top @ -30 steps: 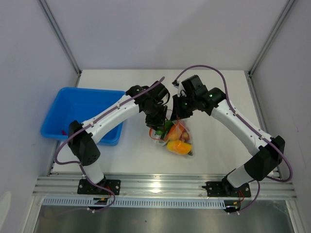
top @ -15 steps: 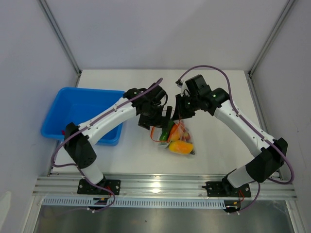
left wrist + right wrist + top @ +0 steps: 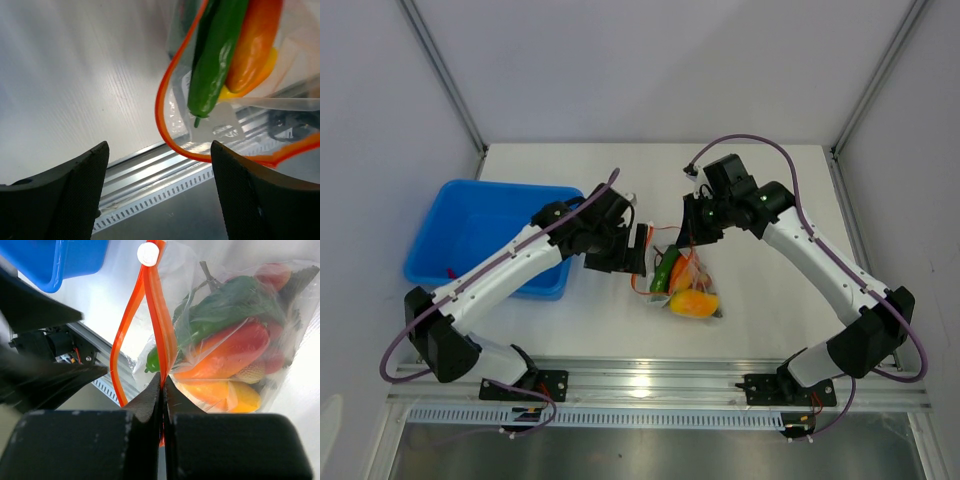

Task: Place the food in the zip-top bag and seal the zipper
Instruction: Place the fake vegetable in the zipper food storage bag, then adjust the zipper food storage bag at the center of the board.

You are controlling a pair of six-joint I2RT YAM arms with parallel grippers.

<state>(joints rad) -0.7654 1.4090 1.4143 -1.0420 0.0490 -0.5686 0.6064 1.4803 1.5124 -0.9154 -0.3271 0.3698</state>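
The clear zip-top bag hangs above the table's middle, full of food: a green pepper, an orange piece, red pieces and a yellow mango. My right gripper is shut on the red-orange zipper strip at the bag's top and holds the bag up. The strip's left part bows open in a loop. A white slider sits at the strip's far end. My left gripper is open and empty, just left of the bag, apart from it.
A blue plastic tray stands at the left of the table, with a small red piece inside near its front left corner. The aluminium rail runs along the table's near edge. Grey walls close the sides and back.
My left gripper has let go of the bag's mouth and pulled back to the left, jaws open. My right gripper still holds the zipper strip; the bag hangs slightly more to the right.
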